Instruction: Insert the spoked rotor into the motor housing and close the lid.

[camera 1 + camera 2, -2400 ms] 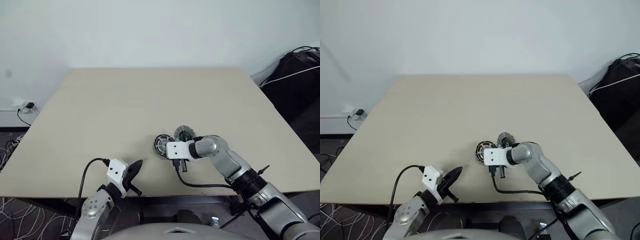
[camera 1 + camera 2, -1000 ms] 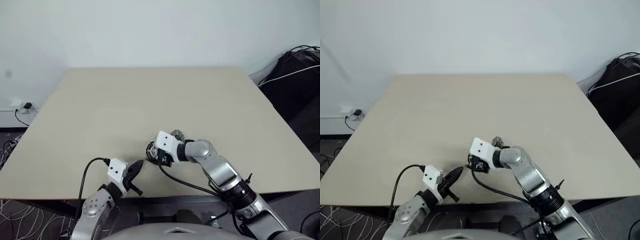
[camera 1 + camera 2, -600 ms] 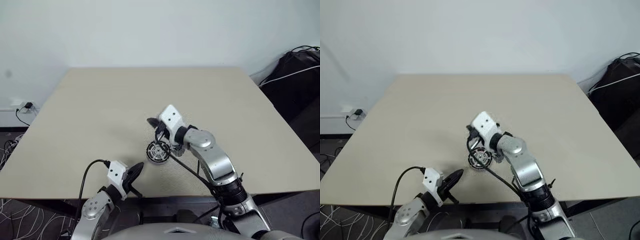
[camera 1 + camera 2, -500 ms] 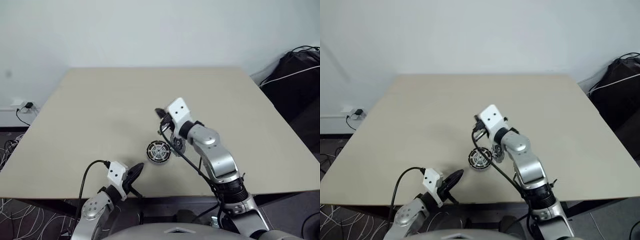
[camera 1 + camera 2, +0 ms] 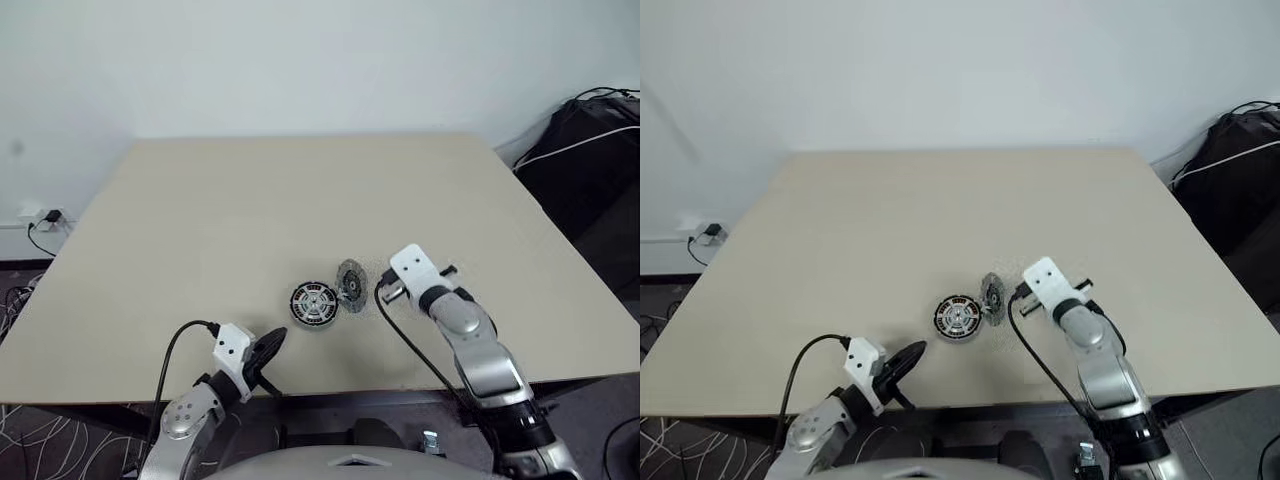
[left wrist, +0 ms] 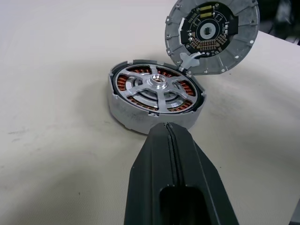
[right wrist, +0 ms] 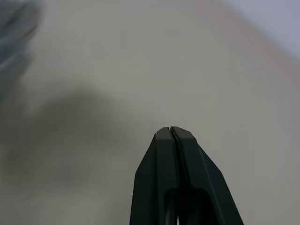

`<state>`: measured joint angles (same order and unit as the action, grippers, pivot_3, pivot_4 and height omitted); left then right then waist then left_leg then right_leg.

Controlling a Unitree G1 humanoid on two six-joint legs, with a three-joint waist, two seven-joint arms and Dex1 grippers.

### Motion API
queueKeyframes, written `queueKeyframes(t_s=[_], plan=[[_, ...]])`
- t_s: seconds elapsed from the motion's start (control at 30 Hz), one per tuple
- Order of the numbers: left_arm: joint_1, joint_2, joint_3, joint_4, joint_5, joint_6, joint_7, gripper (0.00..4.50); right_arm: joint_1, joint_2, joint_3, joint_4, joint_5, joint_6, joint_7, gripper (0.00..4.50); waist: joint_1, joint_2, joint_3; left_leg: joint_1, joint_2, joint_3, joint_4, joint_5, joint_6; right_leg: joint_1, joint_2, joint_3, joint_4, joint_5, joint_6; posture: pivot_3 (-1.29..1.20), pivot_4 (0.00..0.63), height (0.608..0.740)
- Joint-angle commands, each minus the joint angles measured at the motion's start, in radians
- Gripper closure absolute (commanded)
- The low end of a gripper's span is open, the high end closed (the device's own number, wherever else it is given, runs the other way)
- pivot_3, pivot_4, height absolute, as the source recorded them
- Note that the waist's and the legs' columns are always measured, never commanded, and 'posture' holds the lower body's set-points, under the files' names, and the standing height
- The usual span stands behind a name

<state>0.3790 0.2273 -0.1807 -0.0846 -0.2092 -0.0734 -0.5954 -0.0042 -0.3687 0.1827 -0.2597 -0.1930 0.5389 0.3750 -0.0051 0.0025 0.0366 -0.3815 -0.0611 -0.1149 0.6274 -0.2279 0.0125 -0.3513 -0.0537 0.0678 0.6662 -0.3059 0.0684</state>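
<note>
Left gripper [image 6: 169, 129]: fingers pressed together, holding nothing, parked low near the table's [image 5: 200, 220] front edge, pointing at the housing.

Just past it, the housing [image 6: 154, 99] sits flat on the table. The spoked rotor [image 6: 158, 86] is already seated in it, shiny spokes over the copper windings, hub centred. Looks about flush, can't confirm fully home.

Lid [image 6: 212, 35] is propped on edge against the housing's far-right rim, circuit face towards the housing, touching it at the bottom. Not closed yet.

Right gripper [image 7: 171, 130]: fingers also pressed together, empty, over bare table to the right of the lid, apart from it.

Handling read:
- Lid looks like a rigid metal disc, fairly light, thin rim, probably slick. Balanced on edge, so a nudge likely tips it.
- Best hold: pinch across the rim at the upper edge, clear of the exposed board.
- Probably magnetic pull from the rotor; expect it to snap down or go off-centre.
- Housing is loose and may slide; bracing it with the left gripper would help.
</note>
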Motion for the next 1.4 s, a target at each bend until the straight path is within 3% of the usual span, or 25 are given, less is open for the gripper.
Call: queueKeyframes(t_s=[0.03,0.2,0.5,1.4], plan=[[-0.014,0.007,0.006,-0.013,-0.014,-0.008,-0.012,4.5,0.016,0.044,-0.026,-0.094,0.085,0.009,0.028,4.47,-0.004,0.0,0.0,0.0,0.0,0.0,0.0,0.0,0.0,0.0,-0.001,0.0,0.0,-0.001,0.002,0.0,0.0,0.74],[-0.022,0.014,0.01,-0.014,-0.011,0.005,-0.012,4.5,0.033,0.114,-0.067,-0.143,0.219,-0.004,0.06,4.47,-0.005,0.0,0.0,0.0,0.001,0.0,0.0,0.0,-0.001,0.001,-0.002,0.0,0.0,-0.002,0.004,0.0,0.0,0.74],[-0.029,0.022,0.02,-0.043,-0.008,0.049,0.006,4.5,0.018,0.12,-0.048,-0.17,0.366,0.031,0.136,4.47,-0.006,0.0,0.0,0.0,0.0,-0.001,0.0,-0.001,-0.001,0.0,-0.003,0.0,0.0,-0.002,0.005,0.0,0.0,0.74],[-0.009,0.024,0.02,-0.105,-0.004,0.071,0.043,4.5,-0.149,0.276,0.172,0.281,0.305,-0.083,0.115,4.47,-0.008,0.0,-0.001,0.0,0.0,-0.001,-0.001,-0.001,-0.002,0.0,-0.001,0.0,0.0,0.001,0.0,0.0,0.0,0.74]])
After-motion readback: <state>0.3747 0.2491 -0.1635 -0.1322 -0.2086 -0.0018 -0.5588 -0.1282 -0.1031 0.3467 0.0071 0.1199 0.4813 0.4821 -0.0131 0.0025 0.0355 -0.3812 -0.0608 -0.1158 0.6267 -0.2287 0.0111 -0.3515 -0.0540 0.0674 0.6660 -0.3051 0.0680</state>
